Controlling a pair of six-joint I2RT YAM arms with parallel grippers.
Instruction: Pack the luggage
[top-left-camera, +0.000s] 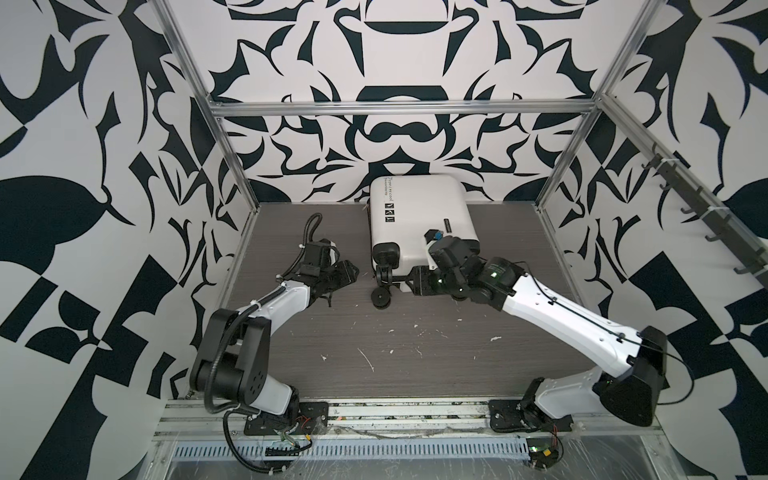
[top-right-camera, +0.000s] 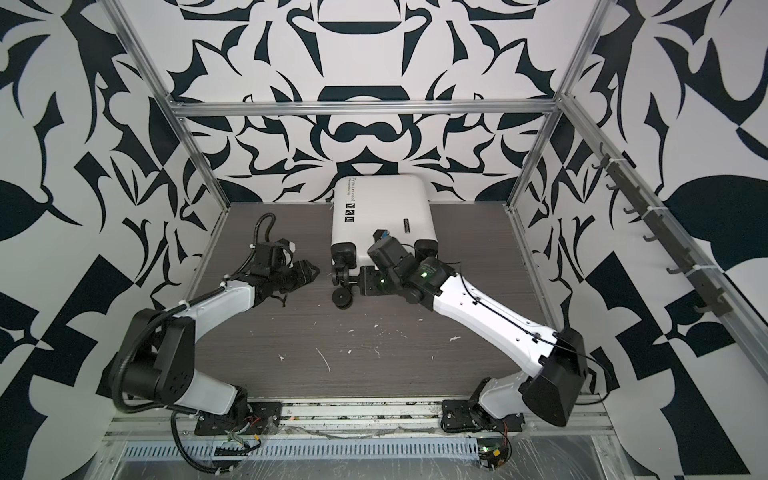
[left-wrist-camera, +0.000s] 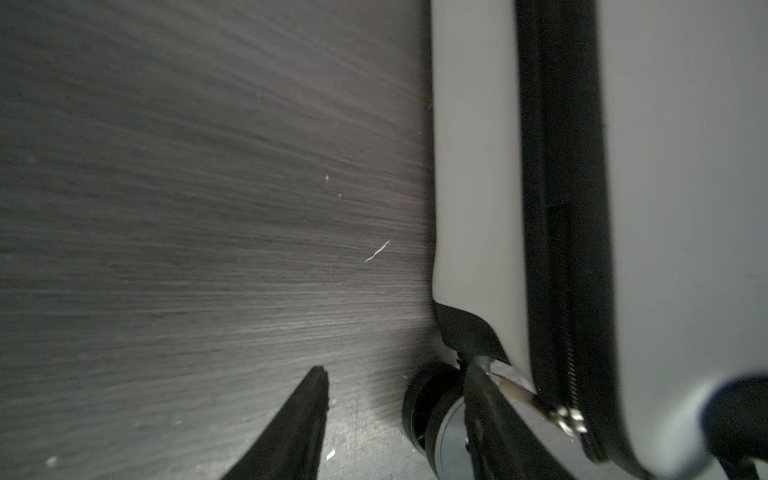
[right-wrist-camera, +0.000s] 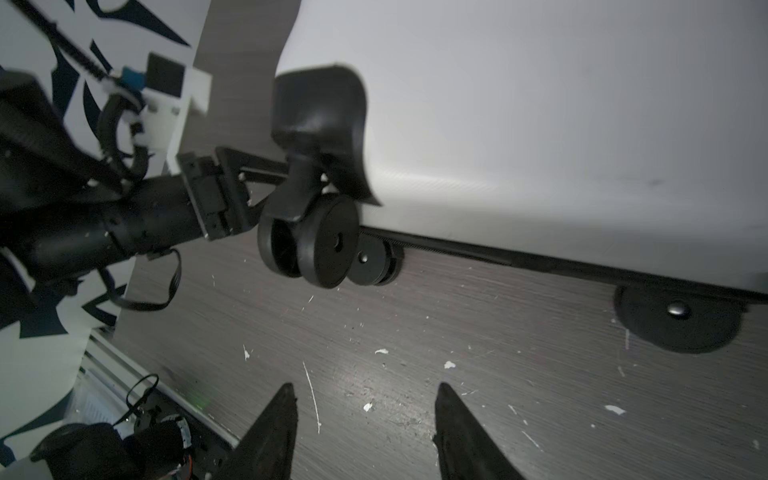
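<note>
White hard-shell suitcase (top-left-camera: 419, 212) lies flat and zipped shut on the dark wood-grain table (top-left-camera: 374, 340), at the back middle, its far end close to the patterned back wall; both top views agree. Its wheels face the near side, and one black wheel (top-left-camera: 381, 298) sticks out at the near left corner. Left gripper (top-left-camera: 347, 272) sits low, just left of that corner, jaws partly apart with nothing clamped between them. In the left wrist view one finger (left-wrist-camera: 498, 428) lies beside the silver zipper pull (left-wrist-camera: 567, 415); cannot tell if they touch. Right gripper (right-wrist-camera: 366, 388) is at the suitcase's near edge, pointing toward the wheel, jaws about half open and empty, only table between them.
</note>
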